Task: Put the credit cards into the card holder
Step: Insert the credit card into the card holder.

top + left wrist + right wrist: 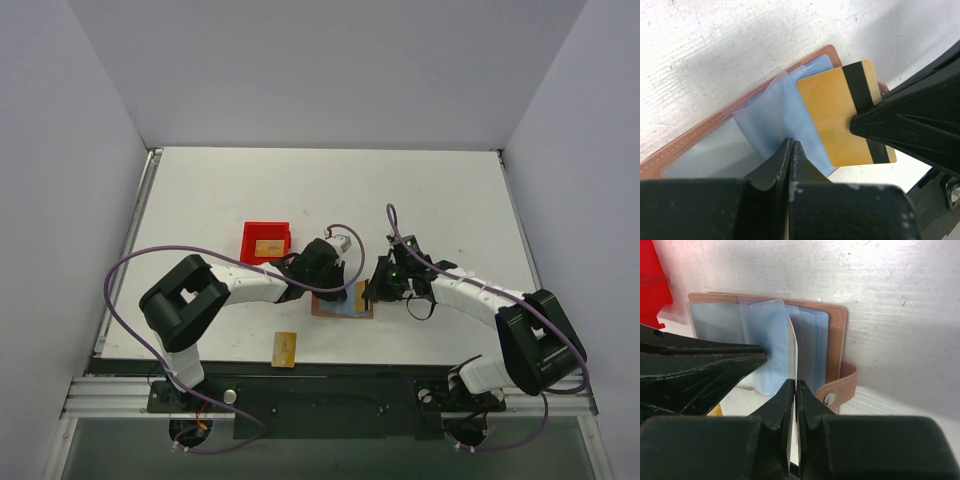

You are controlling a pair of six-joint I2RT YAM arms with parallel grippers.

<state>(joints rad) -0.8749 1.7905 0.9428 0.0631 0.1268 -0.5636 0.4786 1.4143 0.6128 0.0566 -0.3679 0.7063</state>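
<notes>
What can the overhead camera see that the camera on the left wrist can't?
Only overhead: a red plastic bin with a card inside, and a spare gold-yellow card lying alone on the white table. Only the left wrist: the left gripper pinching a clear blue sleeve. Both: the open brown leather-like wallet and the right gripper holding a gold-yellow card with a dark stripe.
</notes>
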